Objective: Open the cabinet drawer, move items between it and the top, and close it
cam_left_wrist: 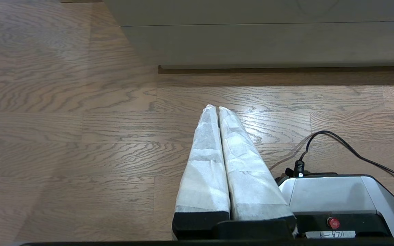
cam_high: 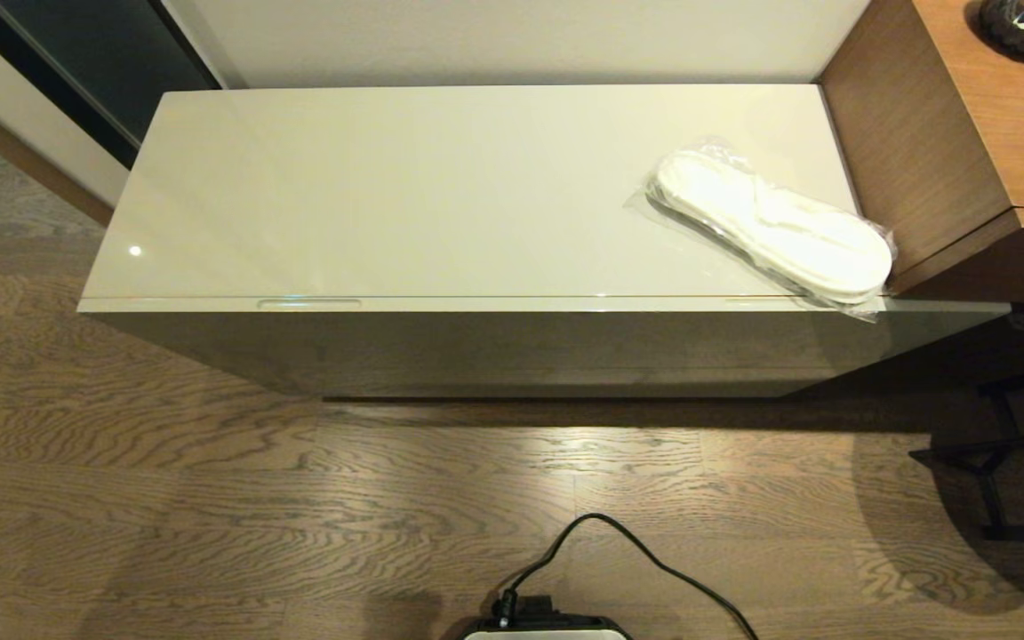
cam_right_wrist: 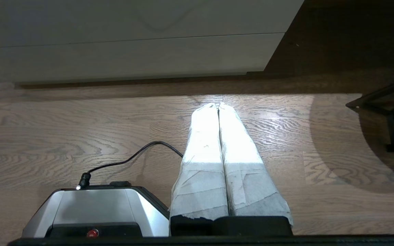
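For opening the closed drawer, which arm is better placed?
Left, probably. The left recessed slot handle shows clear; sealed white slippers overhang the right one. Both hands, left and right, hang shut above the floor.

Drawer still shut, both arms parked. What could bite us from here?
1. Bagged slippers overhang the cabinet top's front edge above the right slot handle; pulling there may knock them off.
2. Black cable trails on the floor by the base; driving could snag it.

The closed cabinet drawer (cam_high: pixel 476 304) hides its inside; the dark vase (cam_high: pixel 1023 22) is cropped
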